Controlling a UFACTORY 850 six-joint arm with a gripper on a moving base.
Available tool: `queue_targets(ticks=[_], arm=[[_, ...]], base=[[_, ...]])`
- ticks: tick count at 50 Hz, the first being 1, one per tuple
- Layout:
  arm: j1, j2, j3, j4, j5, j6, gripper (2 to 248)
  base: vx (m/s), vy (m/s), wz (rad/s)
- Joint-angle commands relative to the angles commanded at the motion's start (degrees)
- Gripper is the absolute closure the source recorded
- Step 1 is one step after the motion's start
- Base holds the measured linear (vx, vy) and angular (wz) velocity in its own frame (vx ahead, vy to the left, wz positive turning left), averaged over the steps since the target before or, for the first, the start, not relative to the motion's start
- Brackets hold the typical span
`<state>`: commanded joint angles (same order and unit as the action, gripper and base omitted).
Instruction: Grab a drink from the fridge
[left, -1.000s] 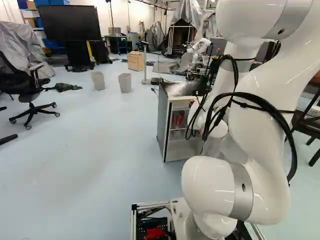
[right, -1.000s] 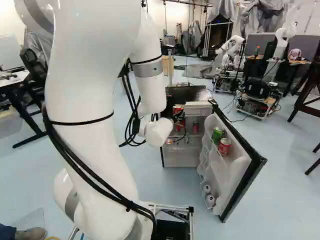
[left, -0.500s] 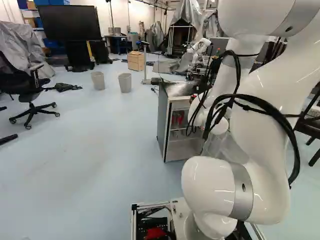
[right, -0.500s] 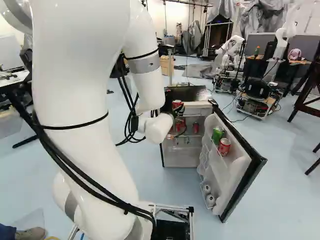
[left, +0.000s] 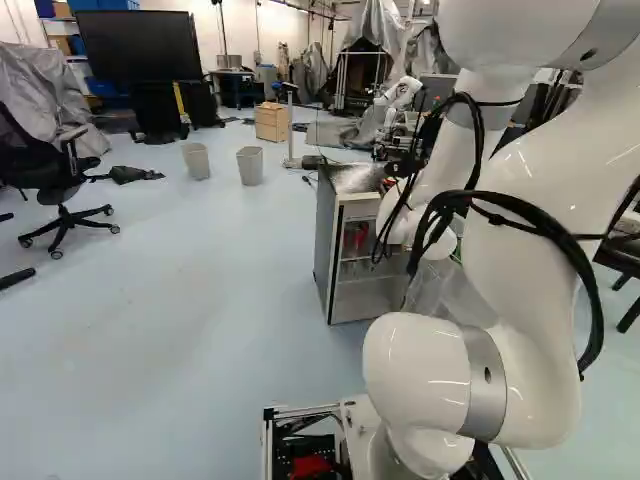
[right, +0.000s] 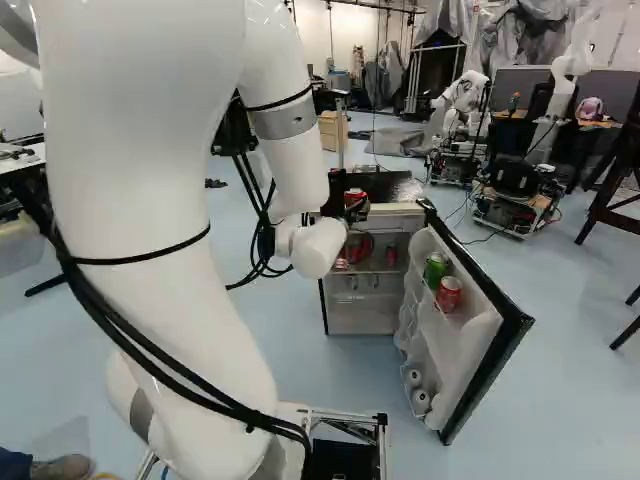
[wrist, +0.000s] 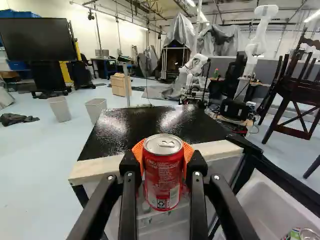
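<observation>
Hand (right: 357, 206): parted to a can's width, closed on it from both sides
Drink: red can (wrist: 163, 175), upright between the orange pads (wrist: 188, 152), near the front top edge of the fridge (wrist: 150, 125)
Door (right: 442, 352): open, holding a green can (right: 434, 268) beside another red can (right: 449, 294)

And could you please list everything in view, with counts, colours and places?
Held can: one, red, between the finger pads
Fridge: one, grey with black top, ahead
Fridge door: one, white inside, open
Green can: one, door shelf
Red can: one, beside the green
Round items: two, whitish, lower door shelf
Inside cans: red, count unclear
Bins: two, grey, floor
Cabinet: one, wooden, behind bins
Screen: one, black, far left
Office chair: one, black, left
Other robots: two, white, beyond fridge
Arm: one, white
Gripper: one, black, orange pads
</observation>
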<state>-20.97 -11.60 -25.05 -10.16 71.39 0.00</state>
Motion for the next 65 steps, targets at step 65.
queue_targets(ticks=[65], arm=[[1.57,-4.29,-7.48,0.0,-1.77,0.0,153]], base=[[0.0,0.0,0.0]])
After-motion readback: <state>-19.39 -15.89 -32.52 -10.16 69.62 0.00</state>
